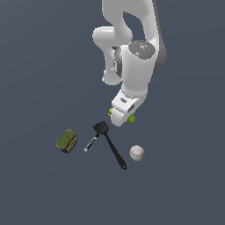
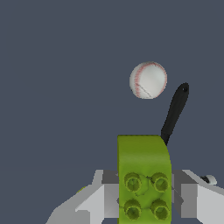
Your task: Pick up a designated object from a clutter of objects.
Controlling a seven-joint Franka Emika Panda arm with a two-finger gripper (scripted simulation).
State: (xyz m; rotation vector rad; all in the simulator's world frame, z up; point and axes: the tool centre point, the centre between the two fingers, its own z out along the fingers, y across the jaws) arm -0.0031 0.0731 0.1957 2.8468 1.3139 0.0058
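The designated object (image 2: 143,170) is a small lime-green block with four darker studs on its face. In the wrist view it sits between my two grey fingers, and both touch its sides. My gripper (image 2: 144,194) is shut on it. In the exterior view my gripper (image 1: 121,117) hangs low over the floor and hides most of the block; a lime-green bit (image 1: 132,118) shows at the hand's edge. A second green bit (image 1: 110,112) peeks out on the other side; what it belongs to is unclear.
A black spatula (image 1: 110,144) lies just below the hand in the exterior view, with a white baseball (image 1: 136,152) to its right. A small black-white marker (image 1: 91,143) and an olive box (image 1: 67,141) lie to its left.
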